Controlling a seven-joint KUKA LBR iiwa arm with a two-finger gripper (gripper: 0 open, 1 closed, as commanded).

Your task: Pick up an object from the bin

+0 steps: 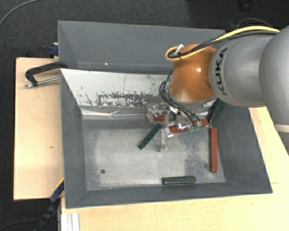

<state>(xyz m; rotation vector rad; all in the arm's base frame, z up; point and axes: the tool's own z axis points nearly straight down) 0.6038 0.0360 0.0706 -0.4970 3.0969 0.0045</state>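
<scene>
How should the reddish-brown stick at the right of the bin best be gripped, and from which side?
Grip the reddish-brown stick at its middle, from straight above, closing across its narrow width. It lies flat and alone on the bin floor, so both long edges are probably free.

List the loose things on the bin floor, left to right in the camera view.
tilted dark green stick → dark green bar by the near wall → reddish-brown stick

Dark grey carpeted floor (115, 4)
</scene>
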